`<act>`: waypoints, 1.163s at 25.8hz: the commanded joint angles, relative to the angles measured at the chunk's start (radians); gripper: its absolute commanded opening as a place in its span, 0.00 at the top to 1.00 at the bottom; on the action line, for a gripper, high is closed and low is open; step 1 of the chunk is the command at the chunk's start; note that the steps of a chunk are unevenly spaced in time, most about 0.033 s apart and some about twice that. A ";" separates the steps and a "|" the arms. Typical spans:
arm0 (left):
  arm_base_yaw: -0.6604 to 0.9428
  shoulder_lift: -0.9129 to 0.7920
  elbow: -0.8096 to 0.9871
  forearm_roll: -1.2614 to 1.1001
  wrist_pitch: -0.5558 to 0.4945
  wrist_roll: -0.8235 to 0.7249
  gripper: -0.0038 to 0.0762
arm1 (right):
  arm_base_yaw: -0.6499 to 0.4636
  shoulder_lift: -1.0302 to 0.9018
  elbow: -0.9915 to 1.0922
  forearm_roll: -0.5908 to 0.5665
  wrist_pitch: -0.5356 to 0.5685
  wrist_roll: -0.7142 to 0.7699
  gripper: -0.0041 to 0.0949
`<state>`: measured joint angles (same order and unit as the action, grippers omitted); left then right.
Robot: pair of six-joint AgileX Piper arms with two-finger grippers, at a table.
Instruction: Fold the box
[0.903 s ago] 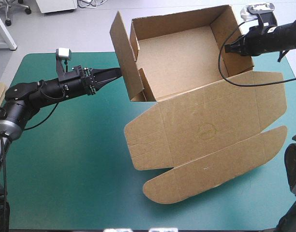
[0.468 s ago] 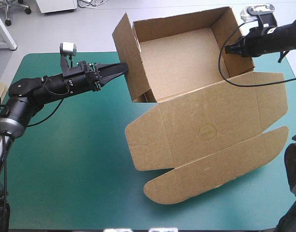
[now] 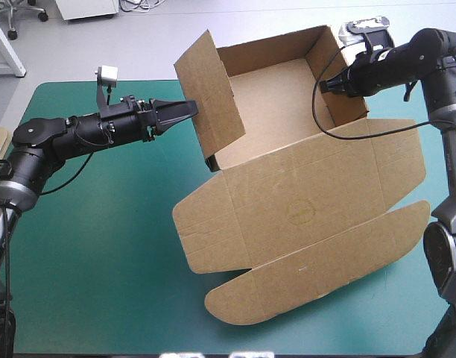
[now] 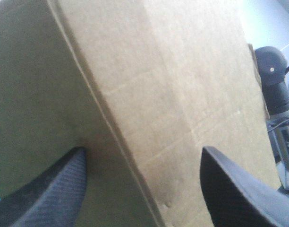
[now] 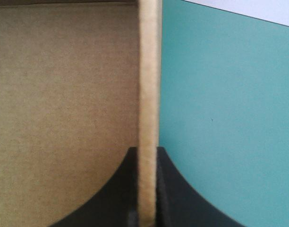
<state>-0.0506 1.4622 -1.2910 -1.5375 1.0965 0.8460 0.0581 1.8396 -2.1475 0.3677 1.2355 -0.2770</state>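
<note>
Toward the far side of the teal-green cover (image 3: pixel 94 246) sat the box (image 3: pixel 276 101), an open tray with its lid (image 3: pixel 325 168) flat toward the near edge; the right gripper (image 3: pixel 326 83) pinched the tray's right wall (image 5: pixel 148 85) edge-on, and the left gripper (image 3: pixel 189 110) stood spread at the loose side flap (image 3: pixel 209 89). Thin brown board, it looked light, stiff across panels but hinging at creases, best held by a wall's rim. No writing was readable, only a faint round mark (image 3: pixel 299 212) on the lid.

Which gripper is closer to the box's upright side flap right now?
Left. The left gripper, open, is right at the flap's outer face, seemingly touching it. The right gripper is across the box, shut on its opposite wall.
</note>
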 commanded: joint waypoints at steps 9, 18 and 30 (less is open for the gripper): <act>-0.006 -0.032 -0.171 0.264 -0.051 -0.185 0.33 | 0.060 -0.023 -0.028 -0.021 -0.039 0.084 0.97; -0.123 0.022 -0.398 0.701 -0.107 -0.495 0.33 | 0.066 -0.007 -0.028 -0.049 -0.021 0.129 0.97; -0.292 0.104 -0.541 1.156 -0.047 -0.793 0.33 | 0.066 -0.007 -0.028 -0.029 -0.018 0.178 0.97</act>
<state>-0.3139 1.5954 -1.7866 -0.4554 1.0625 0.1236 0.1208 1.8876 -2.1463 0.2696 1.2427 -0.1344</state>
